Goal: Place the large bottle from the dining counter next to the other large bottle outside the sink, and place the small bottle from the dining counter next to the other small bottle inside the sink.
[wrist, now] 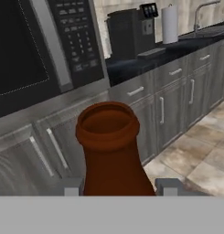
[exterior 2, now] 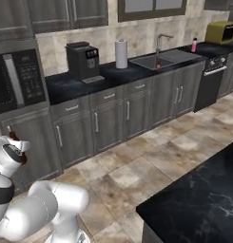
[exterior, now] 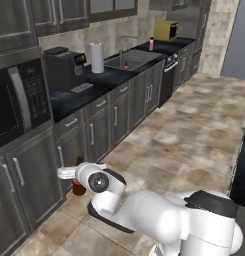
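- The fingers [wrist: 118, 186] sit either side of the large brown glass bottle [wrist: 111, 151], pinching it low on its shoulder, the open mouth rising between them in the hand view. In the left base view the bottle's lower part [exterior: 79, 187] shows behind the wrist, low above the floor [exterior: 184, 135] and close in front of the grey cabinet doors [exterior: 24, 185] under the microwave [exterior: 14, 100].
- Risk, as I judge it: the bottle is carried low and near those doors, so a swing of the arm or a turn of the base could knock it against a door or handle and twist it in the grip.
- Smooth glass with a tapering shoulder could slide downward between the fingers if the hand jolts.
- The sink [exterior 2: 158, 60] lies well along the bench [exterior 2: 80, 83] from the bottle, past the coffee machine [exterior 2: 83, 60] and paper towel roll [exterior 2: 121, 53]. That is a long carry with time to slip.
- At the far end, the pink-red bottle with dark cap [exterior 2: 194, 44] stands on the bench beyond the sink; setting down beside it could tip either one if the approach is too tight.
- A small red thing [exterior 2: 159, 65] sits in the sink, too small to identify.
- Writing: microwave keypad and coffee machine panel show marks, none readable; the bottle's label is out of sight.
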